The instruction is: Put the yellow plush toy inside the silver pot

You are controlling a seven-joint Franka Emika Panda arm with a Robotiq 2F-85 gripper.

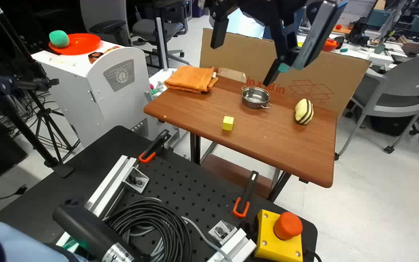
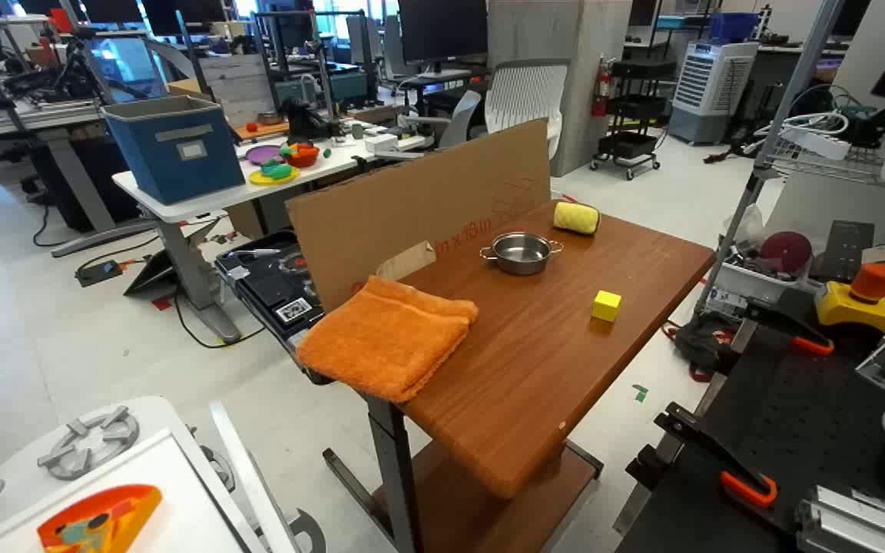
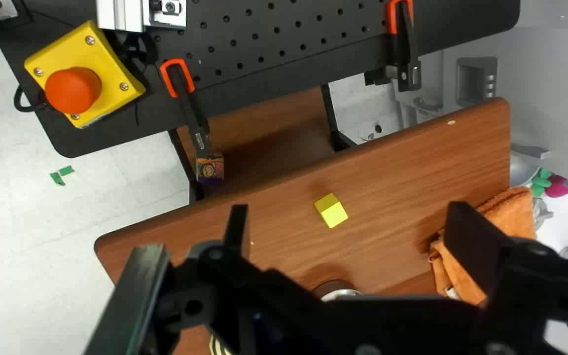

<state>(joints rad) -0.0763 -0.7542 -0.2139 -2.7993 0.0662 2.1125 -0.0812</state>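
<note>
A brown rectangular wooden table (image 1: 195, 112) bore a folded orange cloth (image 2: 389, 338) at one end; over the table hung a black gripper (image 3: 350, 222), fingers wide apart. A round silver metal pot (image 1: 255, 98) sat toward one long table edge, an oval yellow plush toy (image 1: 304, 111) with dark stripes near the other end, and a yellow cube (image 1: 227, 123) toward the opposite long edge.

Both exterior views share the counter (image 1: 286, 145), seen obliquely from above. The wrist view looks steeply down past the end effector (image 3: 350, 234).
</note>
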